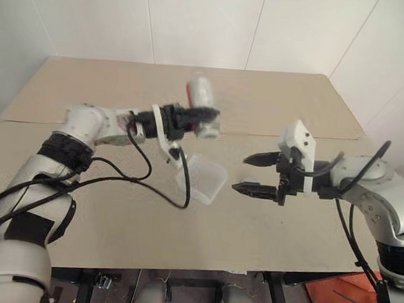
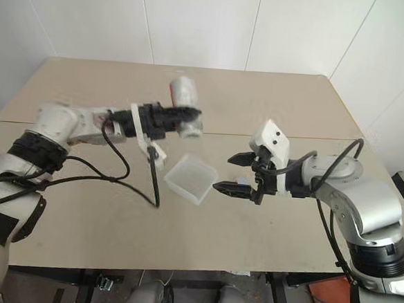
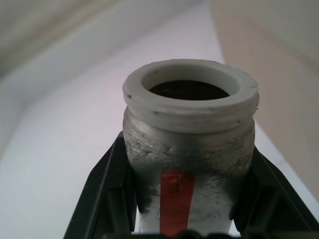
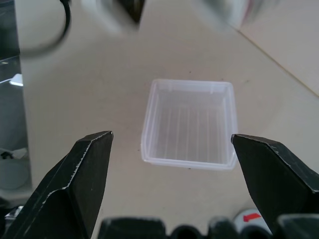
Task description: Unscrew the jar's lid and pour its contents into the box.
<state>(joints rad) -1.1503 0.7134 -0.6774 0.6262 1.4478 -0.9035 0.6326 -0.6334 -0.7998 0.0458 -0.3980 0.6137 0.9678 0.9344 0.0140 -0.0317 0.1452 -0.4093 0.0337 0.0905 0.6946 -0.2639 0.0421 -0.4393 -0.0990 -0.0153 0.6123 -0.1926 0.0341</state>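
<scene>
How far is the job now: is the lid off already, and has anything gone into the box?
Done: the lid is off; the jar shows a bare threaded rim, and the lid lies on the table below the open right gripper. In hand: the left gripper is shut on the jar, held above the box. Left: the pouring; the box looks empty.

The jar (image 3: pixel 189 149) is small and round, with a silvery grey body, a red strip on its side and a thick white rim. Its top is open and it looks dark inside. It is up in the air, tipped over on its side, above the table (image 1: pixel 113 235). The box (image 4: pixel 190 123) is a small, shallow, see-through white square with round corners. It sits flat on the table, open side up, just below the jar. The lid (image 4: pixel 247 217) lies on the table beside the box, its red mark up.
</scene>
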